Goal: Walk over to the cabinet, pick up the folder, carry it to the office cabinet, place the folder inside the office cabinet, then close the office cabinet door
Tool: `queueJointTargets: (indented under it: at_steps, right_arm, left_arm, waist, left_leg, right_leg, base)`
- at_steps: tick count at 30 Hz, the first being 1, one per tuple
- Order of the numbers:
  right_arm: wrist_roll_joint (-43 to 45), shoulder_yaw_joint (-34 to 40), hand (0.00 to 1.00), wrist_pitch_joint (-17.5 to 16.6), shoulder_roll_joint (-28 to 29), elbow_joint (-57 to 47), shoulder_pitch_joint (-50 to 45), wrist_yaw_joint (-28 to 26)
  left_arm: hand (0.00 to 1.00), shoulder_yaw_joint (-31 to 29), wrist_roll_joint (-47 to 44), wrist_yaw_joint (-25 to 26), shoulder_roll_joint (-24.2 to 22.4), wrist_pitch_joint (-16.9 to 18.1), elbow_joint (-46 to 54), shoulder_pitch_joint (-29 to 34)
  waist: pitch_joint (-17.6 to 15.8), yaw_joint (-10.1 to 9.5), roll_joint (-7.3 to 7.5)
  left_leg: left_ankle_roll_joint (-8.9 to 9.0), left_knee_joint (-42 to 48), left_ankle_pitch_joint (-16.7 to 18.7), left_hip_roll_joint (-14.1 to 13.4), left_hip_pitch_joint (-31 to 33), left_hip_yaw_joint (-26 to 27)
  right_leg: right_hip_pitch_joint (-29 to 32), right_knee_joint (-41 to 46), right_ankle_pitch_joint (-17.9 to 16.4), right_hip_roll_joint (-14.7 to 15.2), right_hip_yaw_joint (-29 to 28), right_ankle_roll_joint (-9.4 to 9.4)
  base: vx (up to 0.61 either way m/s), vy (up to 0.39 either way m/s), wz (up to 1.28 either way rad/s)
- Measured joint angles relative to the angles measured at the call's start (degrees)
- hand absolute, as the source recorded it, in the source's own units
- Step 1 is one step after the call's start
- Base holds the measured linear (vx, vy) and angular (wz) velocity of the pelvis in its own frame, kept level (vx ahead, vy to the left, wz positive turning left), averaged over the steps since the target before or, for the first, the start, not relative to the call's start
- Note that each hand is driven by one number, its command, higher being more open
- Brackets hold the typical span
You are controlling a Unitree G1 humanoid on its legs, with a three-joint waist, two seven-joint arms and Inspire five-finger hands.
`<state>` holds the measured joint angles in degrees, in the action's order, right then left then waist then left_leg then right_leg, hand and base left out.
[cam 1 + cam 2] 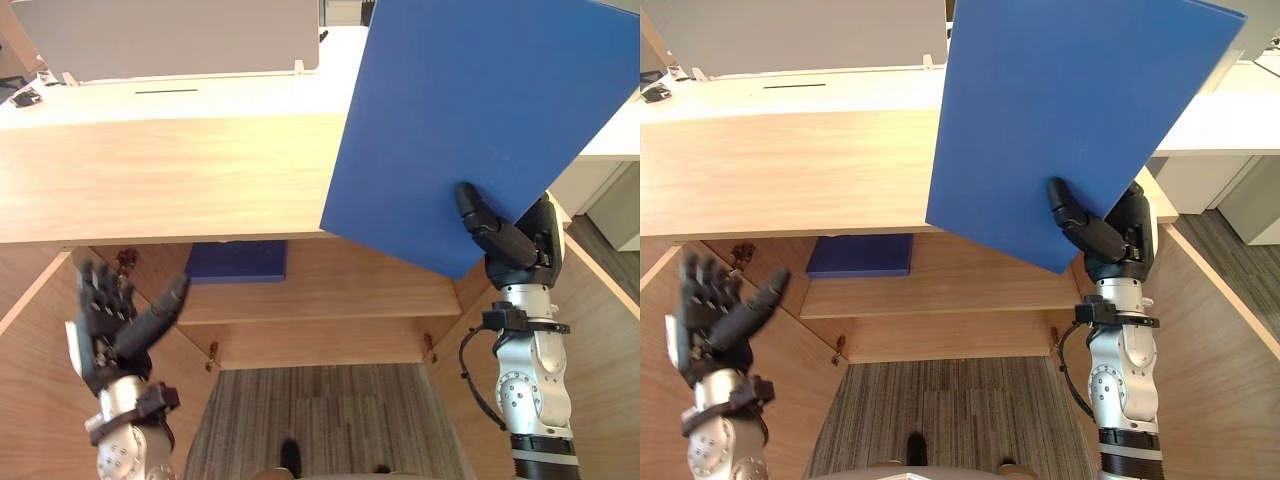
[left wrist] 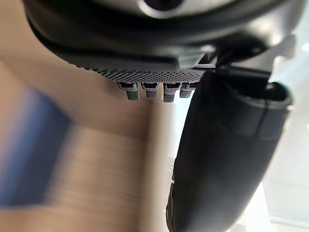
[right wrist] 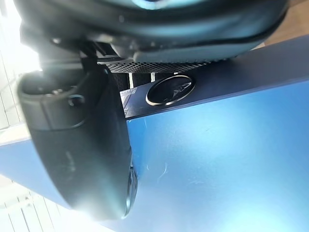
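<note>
Right robot hand (image 1: 520, 245) tight on blue folder (image 1: 480, 120), thumb across its face

Cabinet (image 1: 170, 180): light wood, flat top seen from above, both doors swung open toward the viewer.

Shelf (image 1: 340, 285) inside the cabinet, just under the top: same light wood, running from side to side. Lying flat on the left part of the shelf: dark blue pad (image 1: 237, 261), its rear hidden under the cabinet top, its front edge parallel to the shelf front.

Tabletop (image 1: 230, 95) directly behind the cabinet top: white. Standing upright on it, on small feet: pale grey panel (image 1: 170, 35). At the far left of the tabletop: small dark item (image 1: 25, 97), too small to identify.

Floor (image 1: 330, 420) below the open cabinet: grey carpet with fine stripes.
</note>
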<state>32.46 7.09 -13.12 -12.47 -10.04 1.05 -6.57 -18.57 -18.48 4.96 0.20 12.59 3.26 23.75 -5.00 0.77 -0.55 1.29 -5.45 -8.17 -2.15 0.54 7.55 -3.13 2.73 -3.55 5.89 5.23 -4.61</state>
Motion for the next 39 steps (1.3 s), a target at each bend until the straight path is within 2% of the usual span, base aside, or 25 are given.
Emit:
queueJointTargets:
  at_steps: [5, 8, 10, 13, 14, 17, 18, 19, 21, 26, 28, 30, 34, 39]
  right_arm:
    - [-4.16, -12.9, 0.0, 0.04, -0.72, 0.14, -1.4, -0.82]
    - [-10.96, -23.25, 0.0, 0.08, -3.04, 3.36, -1.18, -1.19]
    - [-15.46, -27.35, 0.0, 0.1, -3.53, 6.22, 0.06, -1.02]
    - [-21.94, -32.97, 0.0, 0.35, -3.66, 12.46, 5.98, -0.73]
    - [-24.06, -34.71, 0.0, 0.62, -3.53, 14.67, 9.58, -0.04]
    - [-29.1, -37.44, 0.0, 1.12, -3.25, 18.34, 16.03, 1.87]
    - [-30.95, -38.03, 0.0, 1.41, -3.03, 19.11, 17.35, 2.51]
    - [-31.67, -38.11, 0.0, 1.41, -2.93, 19.37, 18.05, 2.64]
    - [-32.13, -37.92, 0.0, 1.46, -2.63, 20.32, 20.91, 3.55]
    - [-28.99, -31.64, 0.0, 2.07, 1.58, 23.4, 24.97, 6.51]
    - [-21.92, -26.31, 0.0, 2.07, 4.03, 23.22, 29.56, 9.23]
    - [-15.27, -21.11, 0.0, 2.04, 5.13, 23.08, 34.94, 12.83]
    - [-5.98, -13.4, 0.0, 1.12, 5.36, 23.1, 42.83, 17.84]
    - [8.27, -5.86, 0.0, -2.84, 6.55, 26.19, 52.02, 23.26]
  left_arm:
    - [1.0, 0.67, 7.14, -0.59, -0.1, -2.82, -20.92, -0.67]
    - [1.0, 4.08, 11.88, -1.23, 2.82, -4.17, -37.46, -3.55]
    - [1.0, 5.26, 14.13, -1.25, 3.58, -4.67, -42.74, -5.11]
    - [1.0, 5.68, 16.17, -1.21, 4.09, -4.66, -48.96, -9.95]
    - [1.0, 6.3, 16.84, -1.11, 4.63, -4.66, -50.98, -12.73]
    - [1.0, 7.58, 17.42, -0.74, 5.81, -4.1, -52.35, -18.07]
    - [1.0, 7.95, 17.39, -0.32, 5.85, -3.9, -52.36, -19.68]
    - [1.0, 8.1, 17.39, -0.21, 5.87, -3.64, -52.34, -20.48]
    - [1.0, 9.44, 17.3, 0.04, 6.09, -2.87, -51.65, -23.6]
    - [1.0, 11.64, 17.29, 0.18, 5.37, -2.03, -48.19, -27.3]
    - [1.0, 11.35, 17.32, 0.18, 5.12, -1.86, -43.98, -28.42]
    - [1.0, 11.09, 17.29, 0.25, 4.81, -1.85, -41.19, -29.78]
    - [1.0, 11.03, 16.88, 1.89, 3.93, -1.64, -36.68, -30.54]
    - [1.0, 11.3, 14.26, 3.86, 1.64, -1.09, -33.22, -31.85]
  waist:
    - [1.08, -0.02, 0.15]
    - [1.04, -0.73, 0.3]
    - [0.68, -1.39, 0.65]
    - [-4.9, -1.97, 1.13]
    - [-7.67, -2.14, 0.9]
    - [-13.81, -2.68, -0.68]
    - [-14.82, -2.81, -1.35]
    - [-15.7, -2.79, -1.72]
    - [-18.65, -2.84, -2.77]
    - [-20.38, -3.56, -4.15]
    - [-20.67, -4.32, -4.33]
    - [-21.26, -4.89, -4.67]
    - [-22.08, -5.72, -4.65]
    - [-22.1, -6.36, -4.65]
  left_leg:
    - [0.31, 0.0, 0.22, -0.56, 1.24, 0.7]
    - [0.36, 0.22, 0.25, -1.0, 2.14, 1.03]
    - [0.48, 0.36, 0.07, -1.21, 3.4, 1.25]
    - [0.63, 4.05, 0.67, -1.9, 7.77, 1.17]
    - [0.47, 7.96, 1.81, -2.47, 11.3, 1.19]
    - [0.3, 16.33, 4.43, -3.85, 18.49, 1.13]
    - [0.62, 18.95, 5.54, -4.23, 21.49, 1.15]
    - [0.5, 20.25, 5.93, -4.41, 22.68, 1.14]
    - [0.14, 25.75, 7.37, -4.8, 28.44, 1.05]
    - [-0.32, 36.3, 10.74, -5.52, 40.41, 0.67]
    - [-0.41, 42.67, 12.41, -6.3, 48.02, 0.13]
    - [-0.42, 47.15, 13.55, -6.74, 53.31, -0.76]
    - [-0.59, 52.44, 15.01, -7.0, 59.05, -1.61]
    - [-0.87, 56.89, 16.46, -7.15, 63.36, -2.1]
  right_leg:
    - [1.37, -0.59, 0.44, -0.44, -0.6, 0.17]
    - [2.25, -0.89, 0.75, -0.75, -1.05, 0.36]
    - [3.86, -0.43, 0.92, -0.8, -1.38, 0.56]
    - [7.83, 2.74, 0.78, -1.11, -1.62, 0.79]
    - [10.74, 4.99, 0.65, -1.23, -1.94, 0.94]
    - [16.59, 9.9, 0.11, -1.98, -2.42, 1.14]
    - [19.68, 12.36, -0.58, -1.98, -2.61, 1.14]
    - [21.0, 13.78, -1.04, -1.97, -2.72, 1.11]
    - [27.58, 20.55, -3.19, -1.66, -3.34, 0.99]
    - [40.22, 33.1, -7.63, -0.78, -3.9, 0.81]
    - [47.79, 39.73, -9.79, -0.76, -3.99, 0.85]
    - [52.65, 44.34, -11.28, -0.72, -3.66, 0.99]
    - [58.02, 49.8, -13.16, -0.45, -3.74, 1.01]
    - [62.18, 54.39, -15.27, -0.12, -3.85, 0.98]
  base:
    - [0.01, -0.011, -0.08]
    - [0.02, -0.015, -0.06]
    - [0.0, 0.005, -0.08]
    - [-0.08, -0.003, -0.02]
    - [-0.16, -0.006, -0.11]
    - [-0.19, 0.005, -0.12]
    - [-0.19, 0.022, -0.11]
    - [-0.18, 0.035, -0.1]
    - [-0.21, 0.021, -0.05]
    - [-0.13, 0.011, 0.01]
    - [-0.09, -0.015, 0.01]
    - [-0.07, -0.013, 0.07]
    - [-0.02, -0.024, 0.06]
    - [0.02, -0.044, 0.02]
